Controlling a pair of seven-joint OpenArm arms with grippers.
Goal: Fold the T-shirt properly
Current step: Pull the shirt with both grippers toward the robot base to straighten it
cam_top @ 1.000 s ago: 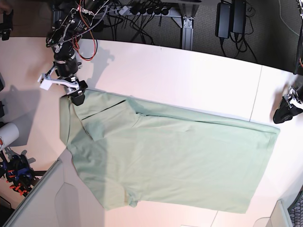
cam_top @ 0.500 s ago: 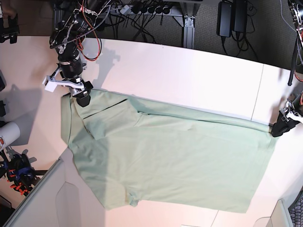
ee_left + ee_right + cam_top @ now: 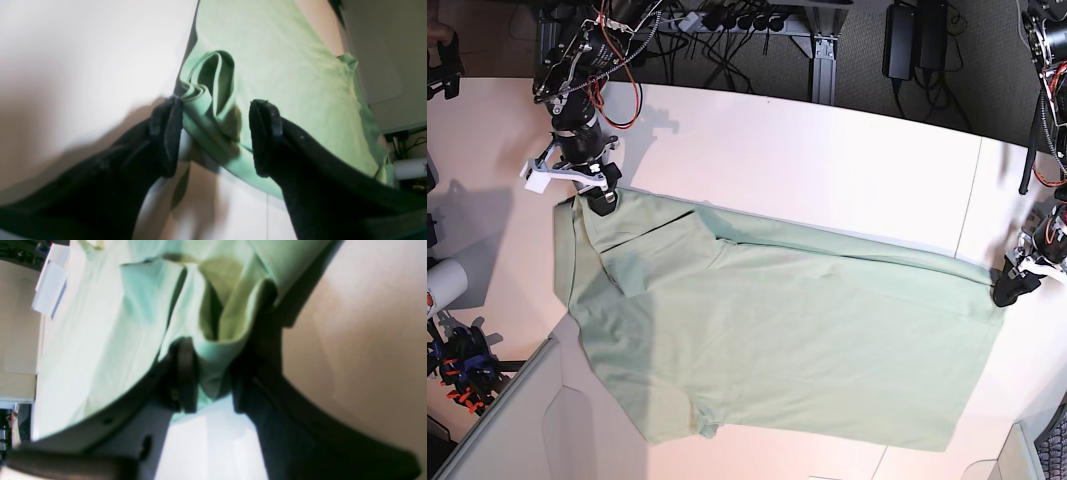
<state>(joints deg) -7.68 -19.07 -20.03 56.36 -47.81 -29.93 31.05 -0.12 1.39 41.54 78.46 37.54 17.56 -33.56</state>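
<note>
Left claw (image 3: 215,136): jaws apart, straddling a bunched hem corner of the T-shirt (image 3: 777,340). Right claw (image 3: 208,373): pinched on the fabric at the collar-end corner. T-shirt: flat on the bench (image 3: 827,170), long axis running claw to claw along its far edge. Containers: none visible.

The T-shirt (image 3: 777,335) covers most of the middle of the white table (image 3: 827,170), leaving a bare strip along the far edge. Beyond that edge hang cables (image 3: 727,30) and power bricks (image 3: 917,40) on a dark frame. A white roll (image 3: 442,285) and clamps (image 3: 462,370) crowd the table's left side, and a pale panel (image 3: 537,420) closes the near left corner. The right gripper (image 3: 599,202) sits at the shirt's collar end; the left gripper (image 3: 1009,288) at the hem corner, jaws apart around bunched fabric (image 3: 213,90).
</note>
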